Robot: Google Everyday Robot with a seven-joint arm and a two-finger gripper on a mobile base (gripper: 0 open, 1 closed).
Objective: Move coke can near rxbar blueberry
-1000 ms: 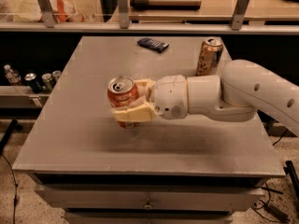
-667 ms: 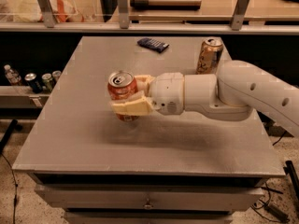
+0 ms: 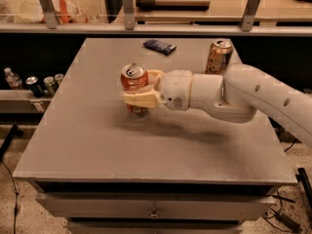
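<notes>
The coke can (image 3: 134, 79), red-orange with a silver top and pull tab, is upright and held a little above the grey table (image 3: 87, 130). My gripper (image 3: 140, 89) reaches in from the right and is shut on the can, with tan fingers (image 3: 141, 99) on both sides of it. The rxbar blueberry (image 3: 160, 46), a flat dark blue wrapper, lies near the table's far edge, behind and slightly right of the can.
A tan-and-white can (image 3: 219, 56) stands upright at the far right of the table, just behind my arm. Several cans and a bottle (image 3: 34, 83) sit on a low shelf to the left. A rail with posts (image 3: 127, 6) runs behind the table.
The gripper has carried the coke can a little away from me and to the right, toward the blue wrapper. The other can and the wrapper have not moved.
</notes>
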